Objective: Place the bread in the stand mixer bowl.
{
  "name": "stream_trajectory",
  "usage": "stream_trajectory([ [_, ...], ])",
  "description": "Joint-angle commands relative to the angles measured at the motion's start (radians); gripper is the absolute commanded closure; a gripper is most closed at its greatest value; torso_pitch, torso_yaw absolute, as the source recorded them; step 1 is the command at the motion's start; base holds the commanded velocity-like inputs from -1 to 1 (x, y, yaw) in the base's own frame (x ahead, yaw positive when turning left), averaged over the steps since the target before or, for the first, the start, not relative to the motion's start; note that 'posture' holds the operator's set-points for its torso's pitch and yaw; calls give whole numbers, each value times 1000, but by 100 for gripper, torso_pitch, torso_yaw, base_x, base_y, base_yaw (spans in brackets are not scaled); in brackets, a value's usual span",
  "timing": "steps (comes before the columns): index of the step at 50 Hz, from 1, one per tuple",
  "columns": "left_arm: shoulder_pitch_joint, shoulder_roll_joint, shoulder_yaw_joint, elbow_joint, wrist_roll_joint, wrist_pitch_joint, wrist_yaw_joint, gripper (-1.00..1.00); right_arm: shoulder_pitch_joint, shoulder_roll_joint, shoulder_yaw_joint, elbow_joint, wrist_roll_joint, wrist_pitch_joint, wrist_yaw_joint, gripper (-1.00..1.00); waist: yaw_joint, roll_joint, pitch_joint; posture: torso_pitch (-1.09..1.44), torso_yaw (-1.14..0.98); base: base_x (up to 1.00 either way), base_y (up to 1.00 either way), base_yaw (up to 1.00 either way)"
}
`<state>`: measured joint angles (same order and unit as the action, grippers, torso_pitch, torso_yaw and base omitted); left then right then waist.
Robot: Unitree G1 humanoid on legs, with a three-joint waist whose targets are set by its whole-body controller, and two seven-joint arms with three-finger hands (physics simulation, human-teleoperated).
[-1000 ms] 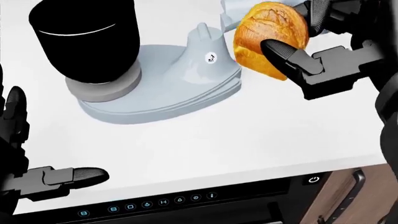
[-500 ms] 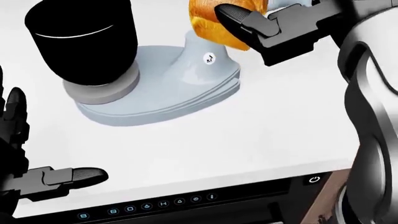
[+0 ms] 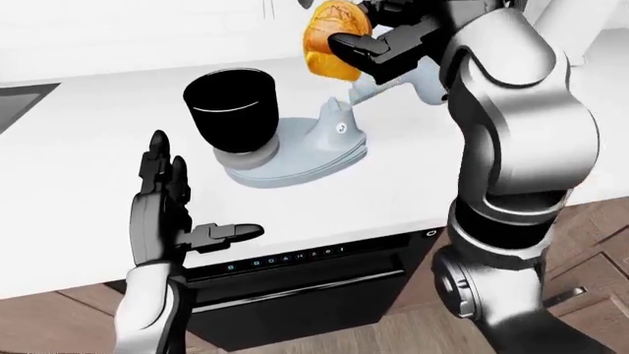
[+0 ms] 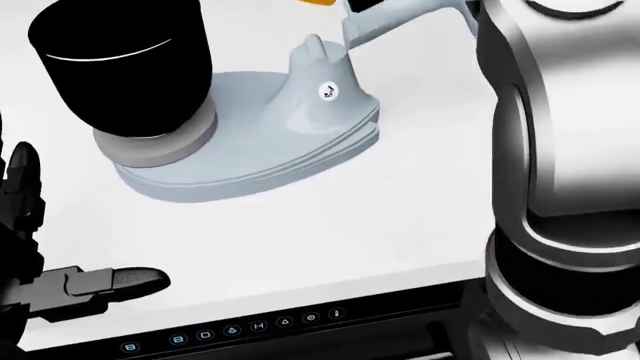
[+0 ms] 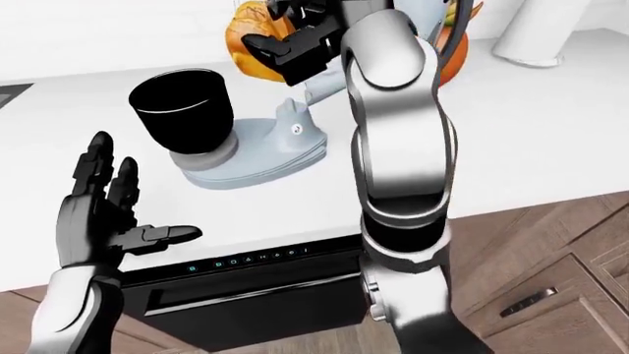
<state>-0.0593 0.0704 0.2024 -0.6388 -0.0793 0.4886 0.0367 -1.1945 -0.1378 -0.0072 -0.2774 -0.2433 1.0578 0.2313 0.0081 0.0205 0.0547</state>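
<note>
— where's the bread (image 3: 327,46)?
— up high near the top of the left-eye view, clamped in the right hand (image 3: 366,44), dark fingers (image 3: 352,46) wrapped round the crust. raised above the mixer (image 3: 304,147), up and to the right of the black bowl (image 3: 232,110), not yet over its mouth.

— why held so high?
— likely to clear the mixer's tilted-back head (image 3: 393,81) and the bowl's rim before coming down. looks like the carry stage, with the drop not yet made.

— and the bowl?
— seated upright on the grey base, mouth open, nothing seen inside from these angles. tilted head leaves the opening free from above.

— left hand (image 3: 167,214)?
— empty, fingers spread apart, thumb (image 3: 231,232) pointing toward the right of the view. hovering over the white counter (image 3: 88,169) edge, above the dark oven panel (image 3: 295,258), well apart from the mixer. probably kept out of the way.

— what next?
— judging from the layout, a shift leftward in the view until centred over the bowl, then a lowering and release. risk: catching the rim or the mixer head.
</note>
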Motion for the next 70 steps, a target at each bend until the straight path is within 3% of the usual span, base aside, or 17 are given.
stream_trajectory([
  [1,-14,4,-1,-32,3,-40,1,-100,-63,-5,-15,-6,6,-74,-23,100,-1,2,-29,0,0,0,0,0],
  [38,5,3,14,-23,-10,-68,-2,-100,-153,70,16,216,27,-217,-18,100,1,3,-26,0,0,0,0,0],
  [70,6,9,33,-13,-22,-76,-2,-100,-279,115,14,694,67,-528,-15,100,-4,10,-29,0,0,0,0,0],
])
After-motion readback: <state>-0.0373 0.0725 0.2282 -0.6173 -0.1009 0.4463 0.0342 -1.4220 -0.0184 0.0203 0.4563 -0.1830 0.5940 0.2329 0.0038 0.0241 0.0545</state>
